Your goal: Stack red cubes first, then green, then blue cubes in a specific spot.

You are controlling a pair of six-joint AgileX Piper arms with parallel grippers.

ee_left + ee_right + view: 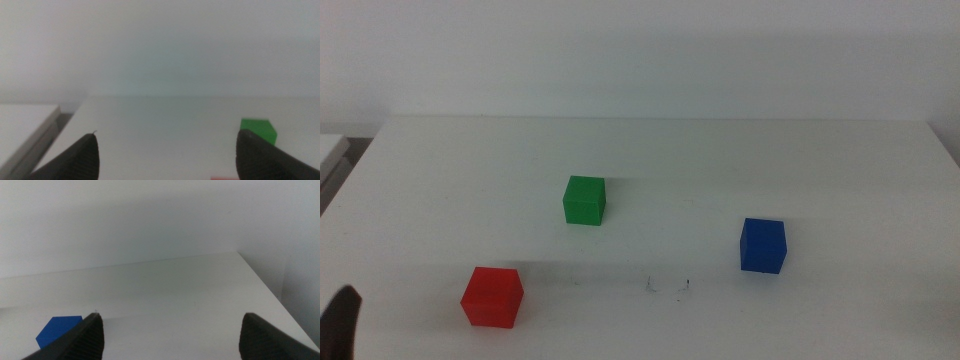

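Three cubes lie apart on the white surface (pixel 660 150), unstacked, and both grippers are spread wide with nothing in them.

The left gripper (pixel 167 155) shows only as a dark tip at the middle view's lower left edge; its jaws stand far apart, holding and touching nothing, with the green cube (pixel 259 130) seen just past one jaw and a sliver of the red cube (pixel 222 178) at the picture's edge between them. The right gripper (pixel 170 335) is out of the middle view; its jaws are equally wide and empty, the blue cube (pixel 57 330) lying beyond one jaw. In the middle view the red cube sits near the front left, the green cube farther back near the centre, and the blue cube to the right, all well apart.
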